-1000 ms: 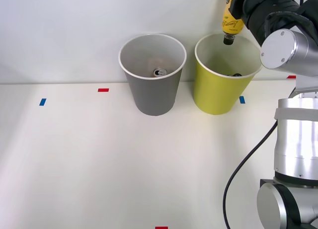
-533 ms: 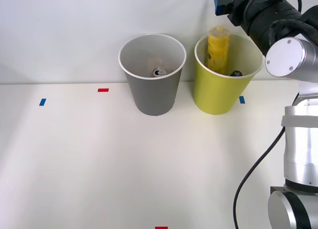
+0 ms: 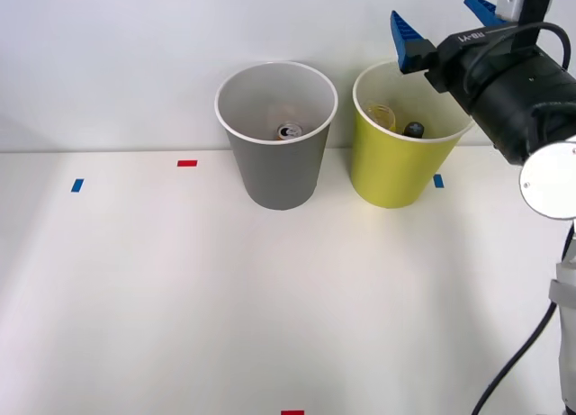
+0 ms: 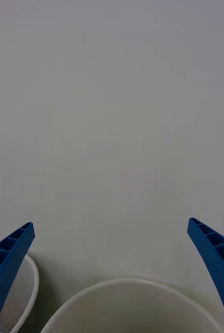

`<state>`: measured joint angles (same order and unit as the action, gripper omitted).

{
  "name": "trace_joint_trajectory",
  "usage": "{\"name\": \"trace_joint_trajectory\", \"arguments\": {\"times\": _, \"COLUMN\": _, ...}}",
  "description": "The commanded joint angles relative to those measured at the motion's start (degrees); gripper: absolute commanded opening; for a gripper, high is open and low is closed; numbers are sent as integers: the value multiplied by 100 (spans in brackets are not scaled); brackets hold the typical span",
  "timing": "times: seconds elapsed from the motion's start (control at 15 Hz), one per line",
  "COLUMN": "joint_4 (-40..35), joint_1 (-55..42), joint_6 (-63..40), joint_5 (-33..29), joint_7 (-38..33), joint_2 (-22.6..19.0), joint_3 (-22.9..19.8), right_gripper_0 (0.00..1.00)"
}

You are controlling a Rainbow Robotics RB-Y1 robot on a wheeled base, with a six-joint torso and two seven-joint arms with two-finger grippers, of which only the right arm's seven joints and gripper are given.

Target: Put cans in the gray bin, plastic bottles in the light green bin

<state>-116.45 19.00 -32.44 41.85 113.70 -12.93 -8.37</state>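
Note:
At the back of the table the gray bin (image 3: 275,158) stands left of the light green bin (image 3: 393,167). A small silver-topped can (image 3: 289,131) lies at the bottom of the gray bin. Inside the light green bin rest a yellow plastic bottle (image 3: 382,117) and a dark-capped one (image 3: 414,129). My right gripper (image 3: 443,23) hangs open and empty above the light green bin's right side. In the right wrist view its blue fingers (image 4: 8,260) spread wide over the light green bin's white rim (image 4: 127,283), with the gray bin's rim (image 4: 31,278) beside it.
Small red tape marks (image 3: 187,163) and blue tape marks (image 3: 77,184) lie on the white table. A pale wall rises right behind both bins. The right arm's black and silver links (image 3: 540,118) occupy the right side of the front view.
The yellow bottle left my gripper, dropped, and now rests inside the light green bin. My gripper opened and moved right and slightly down.

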Motion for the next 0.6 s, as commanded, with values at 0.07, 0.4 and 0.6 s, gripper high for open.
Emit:
{"name": "trace_joint_trajectory", "arguments": {"times": 0.07, "joint_4": -924, "joint_1": -1100, "joint_6": 467, "joint_5": 306, "joint_7": -14, "joint_2": -131, "joint_3": 239, "right_gripper_0": 100}}
{"name": "trace_joint_trajectory", "arguments": {"times": 0.4, "joint_4": -1099, "joint_1": -2902, "joint_6": 2734, "joint_5": 561, "joint_7": 135, "joint_2": -359, "joint_3": 1601, "right_gripper_0": 100}}
{"name": "trace_joint_trajectory", "arguments": {"times": 0.6, "joint_4": -1091, "joint_1": -3799, "joint_6": 3490, "joint_5": 499, "joint_7": 197, "joint_2": -474, "joint_3": 2181, "right_gripper_0": 100}}
